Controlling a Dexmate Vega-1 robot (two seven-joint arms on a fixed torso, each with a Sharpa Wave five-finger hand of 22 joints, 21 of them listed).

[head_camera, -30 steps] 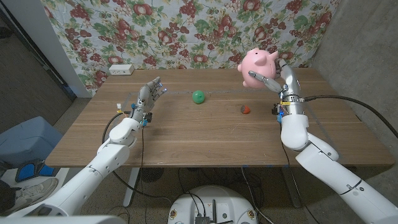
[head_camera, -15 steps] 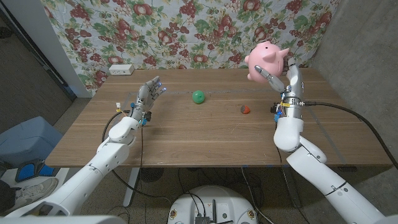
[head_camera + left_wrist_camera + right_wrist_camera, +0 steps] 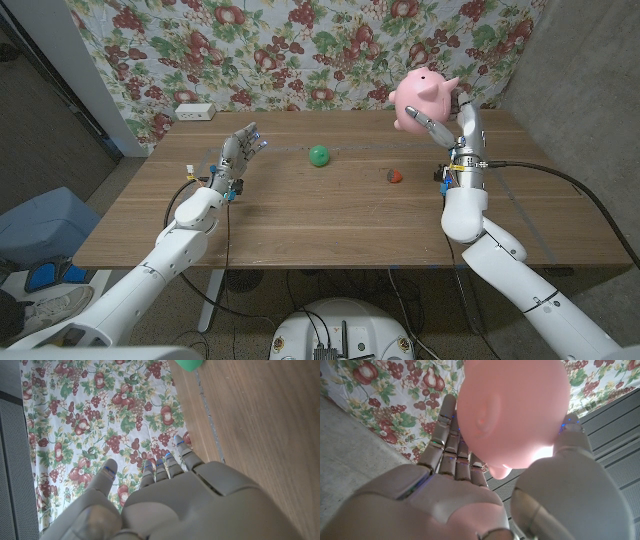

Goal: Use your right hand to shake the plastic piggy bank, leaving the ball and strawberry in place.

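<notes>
- Change: over the last second the pink plastic piggy bank (image 3: 421,96) has climbed and tipped in the right hand (image 3: 452,125); the last half-second added only a slight shift toward the left. Judged as mid-shake, near the top of a stroke.
- Piggy bank sits aloft, well above the wooden table (image 3: 300,215), gripped by the right hand from below and behind; snout points away from the robot's left.
- Right hand: fingers wrapped on the pig's body. In the right wrist view the fingers (image 3: 451,435) lie along one flank and the thumb presses the other side of the pink body (image 3: 515,407). Forearm stands nearly upright, elbow low.
- Small green ball (image 3: 318,155) rests on the table, well to the left of the right hand and lower; both earlier pictures show it in the same place.
- Small red strawberry (image 3: 395,176) lies below and just left of the right hand, likewise unmoved.
- Left hand (image 3: 240,152) holds nothing, fingers spread and raised, well apart from the ball.
</notes>
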